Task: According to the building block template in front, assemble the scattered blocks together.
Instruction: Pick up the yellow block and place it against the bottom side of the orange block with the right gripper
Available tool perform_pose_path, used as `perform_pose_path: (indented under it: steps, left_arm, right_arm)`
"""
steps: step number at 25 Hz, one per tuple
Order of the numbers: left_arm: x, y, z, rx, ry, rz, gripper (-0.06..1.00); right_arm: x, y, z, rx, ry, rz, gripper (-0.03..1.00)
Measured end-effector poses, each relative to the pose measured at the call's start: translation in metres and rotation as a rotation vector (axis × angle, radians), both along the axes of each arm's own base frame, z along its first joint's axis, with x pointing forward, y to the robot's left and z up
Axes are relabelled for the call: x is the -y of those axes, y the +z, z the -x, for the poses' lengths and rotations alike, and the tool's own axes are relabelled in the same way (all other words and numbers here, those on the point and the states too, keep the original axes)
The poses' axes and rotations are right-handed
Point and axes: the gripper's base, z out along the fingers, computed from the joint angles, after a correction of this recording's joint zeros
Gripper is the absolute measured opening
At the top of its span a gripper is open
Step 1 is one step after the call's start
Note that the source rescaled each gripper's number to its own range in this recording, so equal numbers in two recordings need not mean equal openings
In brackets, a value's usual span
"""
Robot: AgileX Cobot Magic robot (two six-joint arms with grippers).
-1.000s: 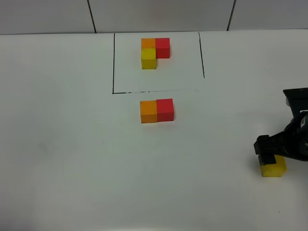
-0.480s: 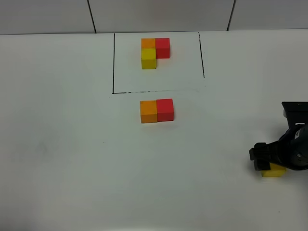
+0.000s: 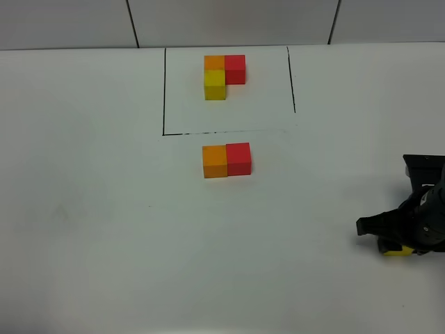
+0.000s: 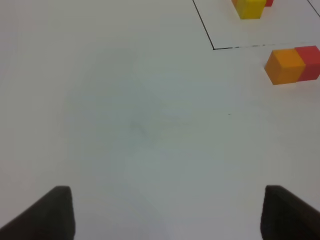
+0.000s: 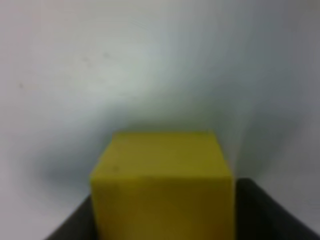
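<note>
The building block template is an L of an orange (image 3: 214, 62), a red (image 3: 235, 69) and a yellow cube (image 3: 215, 85) inside a drawn black frame (image 3: 164, 90) at the back. Below the frame, the loose orange cube (image 3: 215, 161) and the loose red cube (image 3: 238, 158) touch side by side. They also show in the left wrist view (image 4: 285, 65). The loose yellow cube (image 3: 398, 252) sits on the table at the far right, mostly hidden under my right gripper (image 3: 396, 242). In the right wrist view the yellow cube (image 5: 162, 185) sits between the closing fingers. My left gripper (image 4: 167, 215) is open and empty.
The white table (image 3: 104, 209) runs to a tiled wall at the back. The frame's corner line (image 4: 205, 27) and the template's yellow cube (image 4: 250, 7) show in the left wrist view. The left arm is out of the exterior view.
My right gripper has come down over the yellow cube, which now shows as only a thin sliver. The other cubes have not moved.
</note>
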Motion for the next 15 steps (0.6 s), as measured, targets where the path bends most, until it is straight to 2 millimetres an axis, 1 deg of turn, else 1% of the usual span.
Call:
perform_pose_path:
  steps: [3,6,9,11,15]
  left_arm:
    - [0.000,0.000,0.000,0.000,0.000,0.000,0.79]
    - [0.000,0.000,0.000,0.000,0.000,0.000,0.79]
    - [0.000,0.000,0.000,0.000,0.001,-0.001,0.79]
    - [0.000,0.000,0.000,0.000,0.001,-0.001,0.79]
    - [0.000,0.000,0.000,0.000,0.001,-0.001,0.79]
  right_arm:
    - [-0.005,0.000,0.002,-0.010,0.006,-0.003,0.01]
    - [-0.026,0.007,0.002,-0.014,0.036,-0.015,0.01]
    - [-0.060,0.022,-0.002,0.016,0.064,-0.045,0.01]
    - [-0.086,0.033,-0.003,0.046,0.085,-0.064,0.01]
    - [-0.134,0.059,-0.015,0.132,0.097,-0.094,0.01]
